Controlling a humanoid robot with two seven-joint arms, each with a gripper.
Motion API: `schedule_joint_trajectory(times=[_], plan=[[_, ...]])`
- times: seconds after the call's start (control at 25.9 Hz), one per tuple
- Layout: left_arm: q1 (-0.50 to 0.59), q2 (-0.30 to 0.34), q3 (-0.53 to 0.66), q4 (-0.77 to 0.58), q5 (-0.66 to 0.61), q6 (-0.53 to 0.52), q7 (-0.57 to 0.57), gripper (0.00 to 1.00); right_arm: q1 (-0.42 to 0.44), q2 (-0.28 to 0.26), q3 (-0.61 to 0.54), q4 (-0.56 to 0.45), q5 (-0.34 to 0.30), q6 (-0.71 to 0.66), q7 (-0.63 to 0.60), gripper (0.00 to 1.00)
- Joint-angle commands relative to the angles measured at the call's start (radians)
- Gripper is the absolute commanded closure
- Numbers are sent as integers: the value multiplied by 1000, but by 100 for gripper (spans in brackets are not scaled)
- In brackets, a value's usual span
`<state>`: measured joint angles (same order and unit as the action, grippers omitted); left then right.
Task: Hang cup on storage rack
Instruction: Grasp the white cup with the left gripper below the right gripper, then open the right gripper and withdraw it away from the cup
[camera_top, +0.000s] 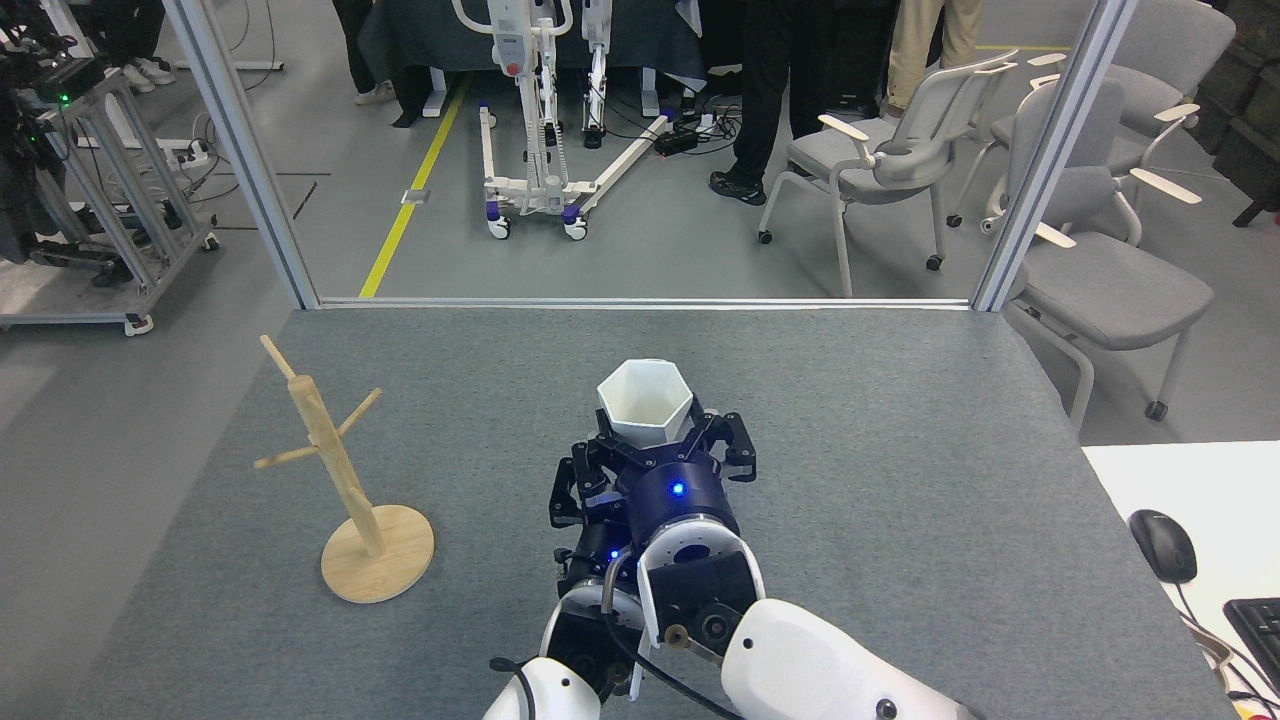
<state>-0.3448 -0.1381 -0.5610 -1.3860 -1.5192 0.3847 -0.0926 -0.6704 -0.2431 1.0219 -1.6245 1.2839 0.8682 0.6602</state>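
Observation:
The white faceted cup (645, 400) is upright, its hexagonal rim facing up, held in the air above the middle of the grey table. My right gripper (655, 447) is shut on its lower part, black fingers (733, 452) clasping both sides; the handle is hidden. My left gripper (572, 497) sits just left of and under the right wrist, mostly covered by it, so its state is unclear. The storage rack (335, 465), a light wooden post with angled pegs on a round base (392, 570), stands at the left of the table, well clear of the cup.
The grey felt table (900, 480) ends at a metal frame (640, 301) at the back. Behind it are chairs (880, 150), a wheeled stand (530, 190) and people's legs. A mouse (1163, 545) and a keyboard lie on a white desk at the right.

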Motion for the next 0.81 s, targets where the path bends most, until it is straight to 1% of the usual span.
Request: schedule_joint_trajectory(times=[0.0, 0.23, 0.31, 0.39, 0.46, 0.54, 0.58, 0.7, 0.77], plan=[[-25, 0, 1, 28, 2, 0, 2, 3, 8, 15, 3, 0, 3, 0, -4, 77], [-39, 0, 3, 38, 5, 3, 19, 3, 17, 19, 1, 0, 3, -2, -4, 75], [-40, 0, 3, 42, 4, 3, 19, 6, 20, 19, 3, 0, 3, -2, -5, 73], [-40, 0, 1, 42, 4, -1, 17, 23, 20, 19, 3, 0, 3, -1, -5, 70], [-40, 0, 0, 44, 2, -7, 13, 40, 22, 18, 1, 2, 3, 0, -7, 60], [-40, 0, -5, 44, 1, -7, 11, 50, 22, 18, 1, 2, 3, 0, -8, 45], [-40, 0, -5, 42, 1, -10, 8, 58, 22, 18, 1, 2, 3, 2, -8, 39], [-40, 0, -8, 42, 1, -21, -1, 76, 22, 16, 1, 2, 3, 5, -10, 26], [-39, 2, -8, 42, -3, -44, -7, 82, 25, 16, 1, 0, 3, 5, -11, 21]])
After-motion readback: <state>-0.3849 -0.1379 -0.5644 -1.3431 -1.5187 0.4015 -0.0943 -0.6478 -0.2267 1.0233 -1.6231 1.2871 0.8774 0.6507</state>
